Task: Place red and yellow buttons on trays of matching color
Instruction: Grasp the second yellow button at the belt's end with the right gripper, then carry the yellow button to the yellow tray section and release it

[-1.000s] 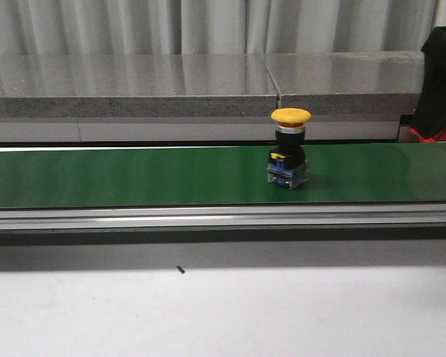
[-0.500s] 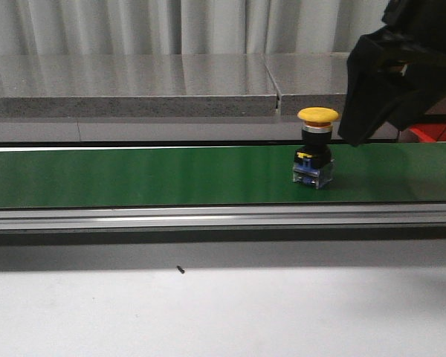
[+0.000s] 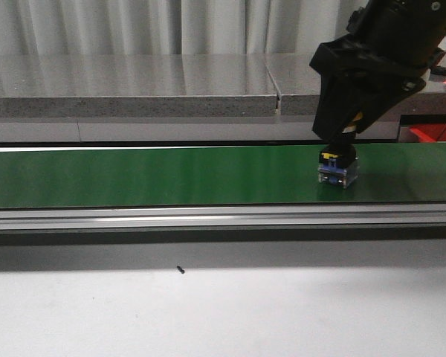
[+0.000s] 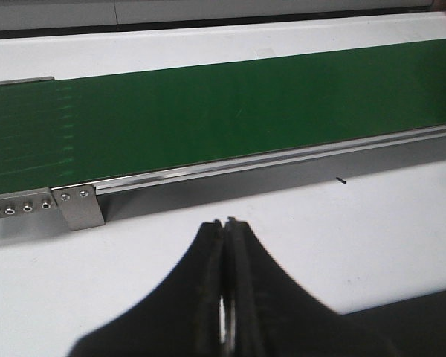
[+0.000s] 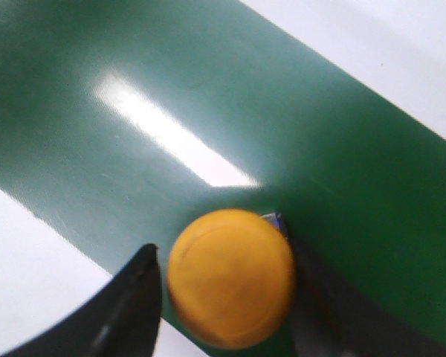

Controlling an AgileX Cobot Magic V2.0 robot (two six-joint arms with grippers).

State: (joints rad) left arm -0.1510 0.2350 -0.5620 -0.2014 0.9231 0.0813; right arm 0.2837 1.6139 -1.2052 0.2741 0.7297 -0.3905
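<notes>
A yellow button stands on the green belt (image 3: 134, 175). Only its black and blue base (image 3: 337, 168) shows in the front view, because the right arm covers the cap. In the right wrist view the yellow cap (image 5: 230, 277) sits between the two black fingers of my right gripper (image 5: 224, 253), which is open around it with a gap showing on one side. My left gripper (image 4: 227, 222) is shut and empty over the white table, short of the belt's rail. No red button is in view. A red patch (image 3: 425, 134) shows behind the right arm; I cannot tell whether it is a tray.
A metal rail (image 3: 208, 217) runs along the belt's front edge, ending in a bracket (image 4: 78, 207). A grey stone ledge (image 3: 134, 85) and curtains stand behind the belt. A small dark speck (image 3: 180, 270) lies on the white table.
The yellow button has travelled to the right along the belt. The right arm has come in from the right and now covers its cap.
</notes>
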